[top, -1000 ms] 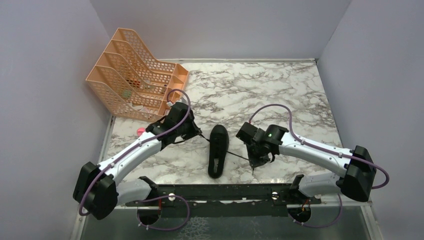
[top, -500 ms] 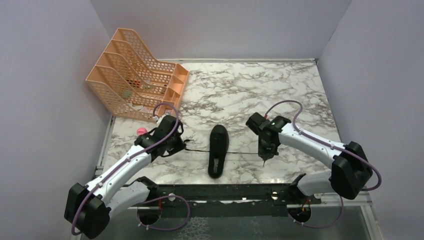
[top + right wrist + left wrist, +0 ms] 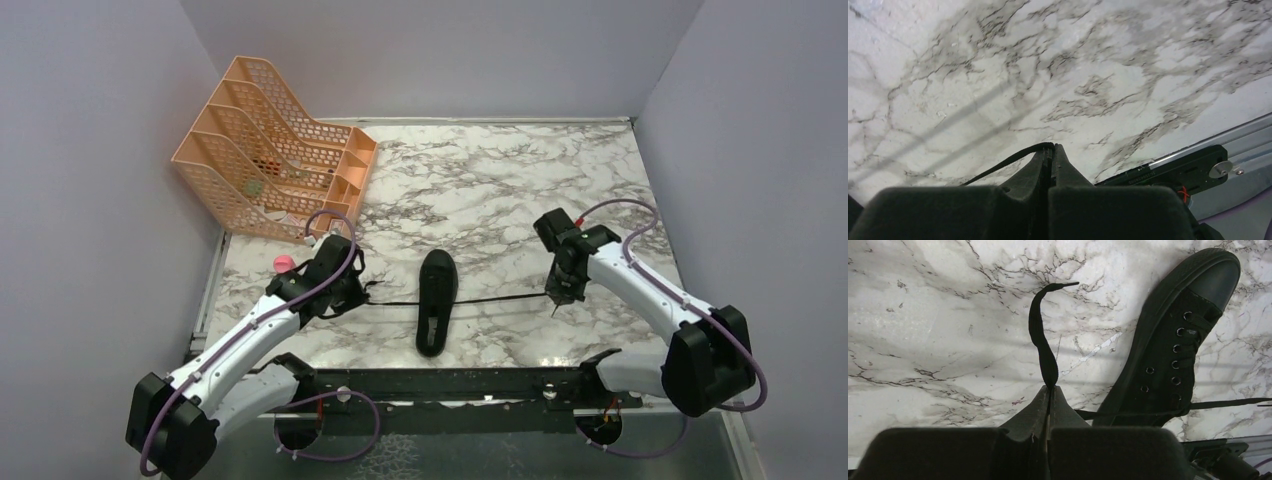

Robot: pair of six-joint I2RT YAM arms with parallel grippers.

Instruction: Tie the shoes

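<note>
Now right gripper (image 3: 556,303) has pulled its lace (image 3: 500,298) farther from the shoe (image 3: 437,300).

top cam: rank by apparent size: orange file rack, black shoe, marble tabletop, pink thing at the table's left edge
1. marble tabletop
2. orange file rack
3. black shoe
4. pink object, tiny; can't tell what it is

The rack stands taller, so nearer the camera, but the gaps are clear anyway.

Heel hidden, lace cut off
The left gripper (image 3: 1049,389) covers the heel of the all-black low-cut shoe (image 3: 1168,350); its thin black lace (image 3: 1233,402) runs off the wrist view's right edge.
</note>
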